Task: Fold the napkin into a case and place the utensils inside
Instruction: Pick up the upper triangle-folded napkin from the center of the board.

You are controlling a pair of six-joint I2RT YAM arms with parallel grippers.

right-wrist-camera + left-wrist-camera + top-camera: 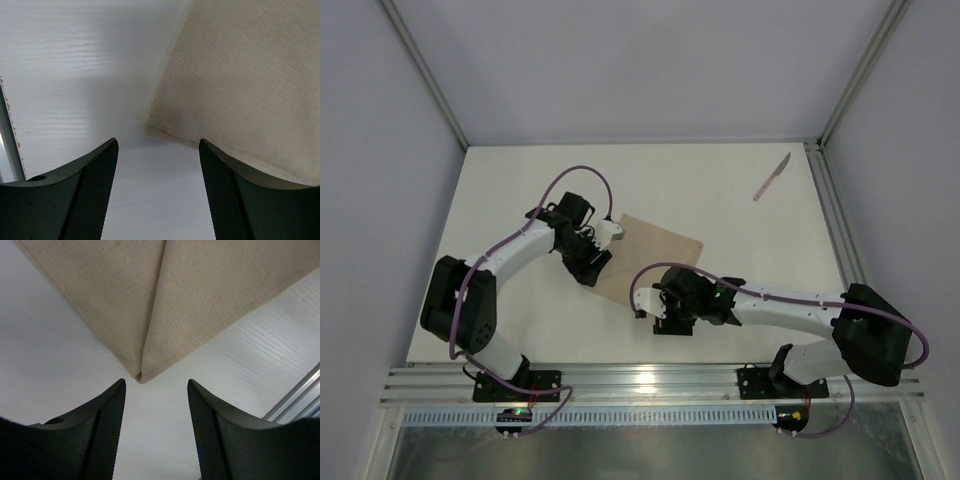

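Left hand (pixel 156 386) and right hand (pixel 158 145) both part open, empty, a folded napkin (pixel 200 300) corner on the desk (pixel 50 365) just ahead of each.

Overhead, my left gripper (pixel 592 262) hides the napkin (pixel 665 250)'s left edge, and my right gripper (pixel 655 318) and wrist hide its near part. Knife (pixel 772 177) is too small for blade detail. Left wrist view: napkin cut off by the top edge, my fingers (pixel 105 440) by the bottom. Right wrist view: napkin runs off top and right, its near corner blurred.
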